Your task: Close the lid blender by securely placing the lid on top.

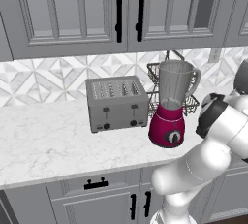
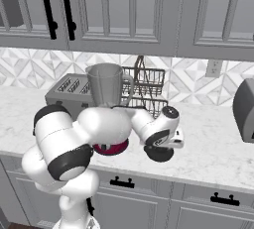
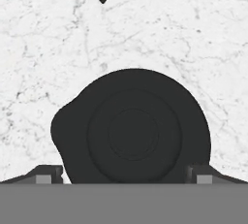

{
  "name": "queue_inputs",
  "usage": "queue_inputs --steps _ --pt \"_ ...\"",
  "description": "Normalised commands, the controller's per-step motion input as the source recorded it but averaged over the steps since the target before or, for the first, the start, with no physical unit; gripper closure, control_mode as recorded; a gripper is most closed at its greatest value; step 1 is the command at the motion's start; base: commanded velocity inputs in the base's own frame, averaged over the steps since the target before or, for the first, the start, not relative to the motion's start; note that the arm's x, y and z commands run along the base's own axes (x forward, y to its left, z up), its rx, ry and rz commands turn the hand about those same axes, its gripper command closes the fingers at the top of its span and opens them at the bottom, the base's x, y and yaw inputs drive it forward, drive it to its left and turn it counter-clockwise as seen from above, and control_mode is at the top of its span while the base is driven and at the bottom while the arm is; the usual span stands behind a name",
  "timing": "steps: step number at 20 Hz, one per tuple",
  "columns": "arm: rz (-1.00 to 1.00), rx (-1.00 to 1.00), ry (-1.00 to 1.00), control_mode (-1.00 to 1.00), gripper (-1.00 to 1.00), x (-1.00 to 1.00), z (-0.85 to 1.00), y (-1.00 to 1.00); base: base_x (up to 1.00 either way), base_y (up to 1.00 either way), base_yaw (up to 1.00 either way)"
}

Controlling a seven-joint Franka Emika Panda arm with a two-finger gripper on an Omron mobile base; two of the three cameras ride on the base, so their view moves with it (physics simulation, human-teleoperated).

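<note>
Your arm is bent low over the counter (image 2: pixel 208 148); gripper (image 3: pixel 130 173) points straight down at the lid (image 3: pixel 133 131). Jaws spread wide either side of it, gripping nothing. Blender (image 1: pixel 170 104) stands uncovered.

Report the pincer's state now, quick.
Pincer: open, fingertips spread either side of the black lid on the marble counter, not clamped on it.

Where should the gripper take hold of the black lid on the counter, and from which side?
Probably from straight above, at the lid's outer rim, on opposite sides. It lies flat on the counter, round and low. The gripper hangs over it, open, fingertips either side.
</note>
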Motion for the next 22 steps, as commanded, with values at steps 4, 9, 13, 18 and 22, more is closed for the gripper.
queue_inputs --steps 4,9,13,18,22 --pt "0.00 0.00 0.00 -1.00 -1.00 0.00 -0.18 0.10 0.00 0.00 0.00" --pt "0.00 0.00 0.00 -1.00 -1.00 0.06 -0.19 0.01 0.00 0.00 0.00" --pt "0.00 0.00 0.00 -1.00 -1.00 0.16 -0.08 0.00 0.00 0.00 0.00" --pt "0.00 0.00 0.00 -1.00 -1.00 0.21 -0.02 0.00 0.00 0.00 0.00" --pt "0.00 0.00 0.00 -1.00 -1.00 0.17 -0.06 0.00 0.00 0.00 0.00"
